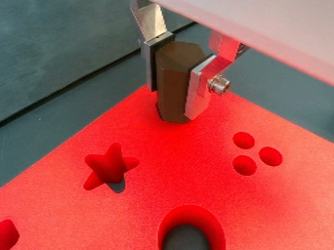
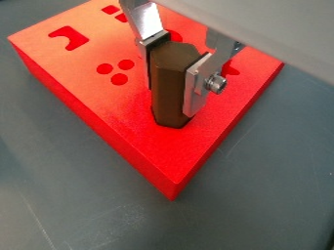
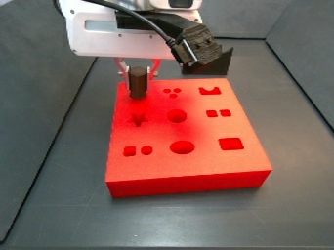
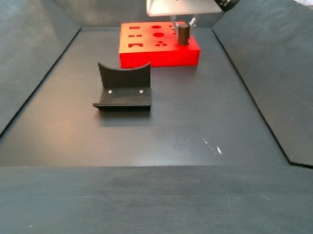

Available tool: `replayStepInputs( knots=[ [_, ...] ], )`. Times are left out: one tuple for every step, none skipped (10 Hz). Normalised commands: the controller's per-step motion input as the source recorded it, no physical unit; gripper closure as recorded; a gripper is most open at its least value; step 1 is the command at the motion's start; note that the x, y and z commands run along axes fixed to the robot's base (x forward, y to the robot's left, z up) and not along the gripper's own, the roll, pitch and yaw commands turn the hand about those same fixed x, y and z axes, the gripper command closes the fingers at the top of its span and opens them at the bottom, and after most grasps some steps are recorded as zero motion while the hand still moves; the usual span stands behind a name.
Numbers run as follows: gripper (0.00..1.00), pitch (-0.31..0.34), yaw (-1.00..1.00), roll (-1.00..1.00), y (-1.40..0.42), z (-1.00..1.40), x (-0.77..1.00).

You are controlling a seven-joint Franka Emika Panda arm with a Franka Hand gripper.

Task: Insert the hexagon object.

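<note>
Upper left of side view: hexagon object (image 3: 133, 83) clenched upright between gripper (image 2: 179, 61) fingers (image 2: 198, 83), tip on red block (image 3: 196, 156). Judged rigid, light, smooth-faceted; best held on opposite flats.

Dark grey counter (image 4: 159, 137) carries two things: the red block (image 4: 158, 53) with shaped holes sits far back, under the gripper (image 4: 184, 35), and the dark grey curved block (image 4: 124, 89) rests well apart, nearer the middle.
</note>
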Motion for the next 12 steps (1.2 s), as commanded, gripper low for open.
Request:
replayStepInputs(
  knots=[
    [1.0, 0.066, 0.0, -0.07, 0.0, -0.65, 0.0],
    [1.0, 0.0, -0.13, -0.16, 0.0, -0.85, 0.0],
    [1.0, 0.0, -0.12, -0.15, 0.0, -0.88, 0.0],
    [1.0, 0.034, -0.05, -0.17, 0.09, -0.82, -0.06],
    [1.0, 0.057, 0.0, -0.19, 0.12, -0.51, 0.0],
    [1.0, 0.011, 0.0, -0.05, 0.02, -0.04, 0.0],
    [1.0, 0.004, 0.0, 0.0, 0.0, -0.02, 0.0],
    [1.0, 0.059, 0.0, -0.24, 0.16, -0.6, 0.0],
    [1.0, 0.069, 0.0, -0.15, 0.17, -0.81, 0.0],
    [1.0, 0.079, 0.0, -0.04, 0.07, -0.98, 0.0],
    [1.0, 0.073, 0.0, -0.09, 0.09, -0.68, 0.0],
    [1.0, 0.0, 0.0, 0.0, 0.0, 0.0, 0.0]
  ],
)
